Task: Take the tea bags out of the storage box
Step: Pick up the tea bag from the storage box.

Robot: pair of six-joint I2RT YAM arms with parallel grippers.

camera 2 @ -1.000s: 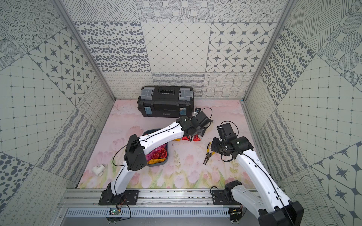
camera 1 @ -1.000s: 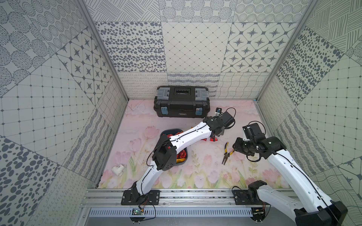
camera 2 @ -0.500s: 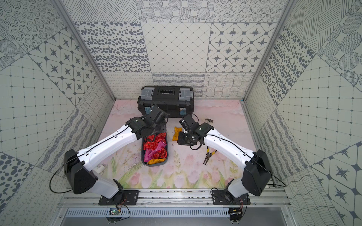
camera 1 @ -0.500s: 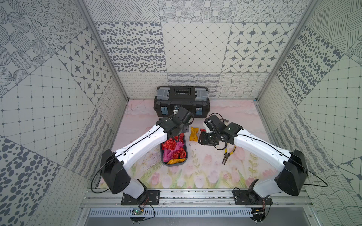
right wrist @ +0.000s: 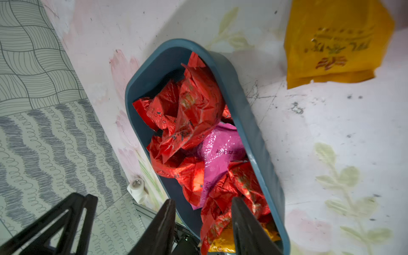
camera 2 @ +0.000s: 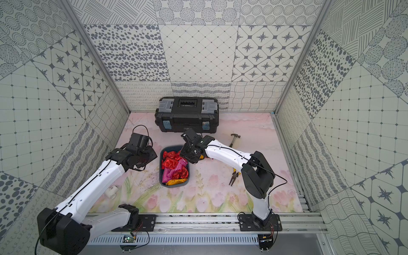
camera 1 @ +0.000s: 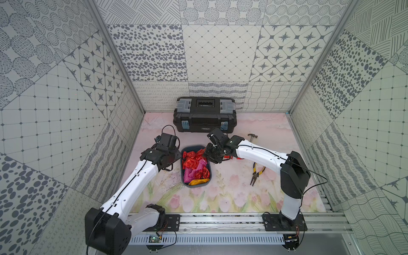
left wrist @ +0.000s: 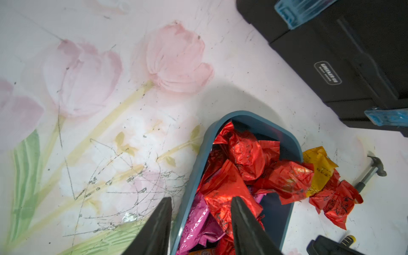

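Storage box (camera 1: 184,176) blue-grey; tea bags (camera 1: 194,164) red, pink, orange-yellow; toolbox (camera 1: 204,120) black, blue latches; mat (camera 1: 220,194) pink tulips.

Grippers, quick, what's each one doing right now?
Left gripper: open, in the air left of the storage box, holding nothing.
Right gripper: open above the tea bags, empty.

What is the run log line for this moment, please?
left gripper: open, in the air left of storage box | right gripper: open above tea bags | box: mostly full

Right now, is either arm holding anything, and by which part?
Nothing is held. The left gripper has open jaws in the air left of the storage box; the right gripper is open above the tea bags.
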